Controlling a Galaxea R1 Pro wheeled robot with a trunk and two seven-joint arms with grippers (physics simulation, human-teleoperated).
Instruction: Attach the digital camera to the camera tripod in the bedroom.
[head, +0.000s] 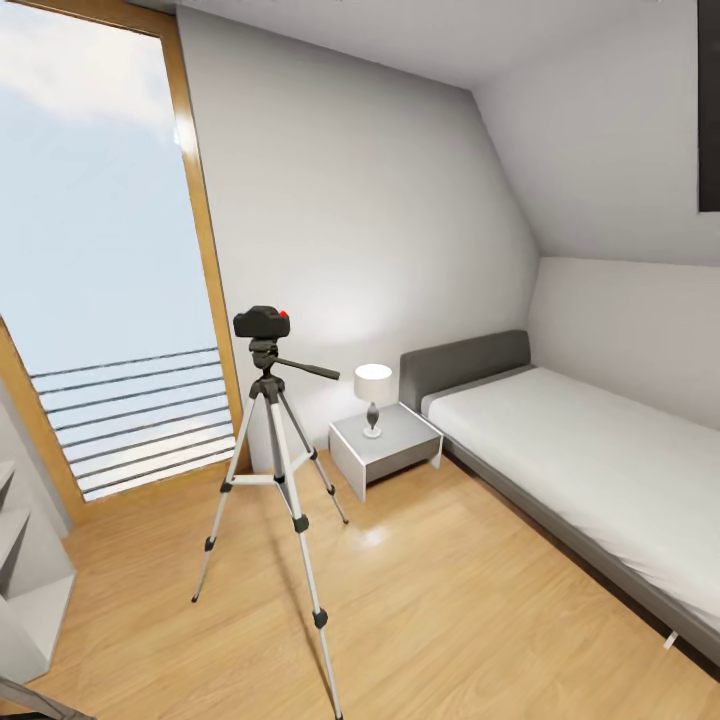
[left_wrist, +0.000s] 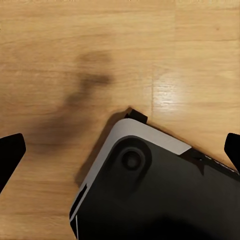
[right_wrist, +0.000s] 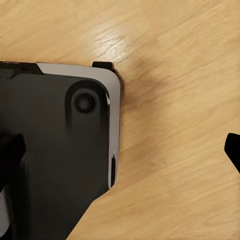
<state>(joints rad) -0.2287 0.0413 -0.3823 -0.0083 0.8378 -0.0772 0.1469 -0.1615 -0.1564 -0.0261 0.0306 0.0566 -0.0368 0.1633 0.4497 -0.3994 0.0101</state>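
Looking from the head view, the digital camera (head: 262, 322) already sits on top of the upright camera tripod (head: 272, 470), between the window (head: 95, 250) and the nightstand (head: 385, 447), which carries a lamp (head: 373, 396). In the left wrist view, the left end effector (left_wrist: 120, 150) hangs spread and empty over the floor (left_wrist: 75, 50) and the robot's base (left_wrist: 150, 195), far from the camera. The right wrist view shows the right end effector (right_wrist: 122, 150) the same, so neither arm looks nearer.
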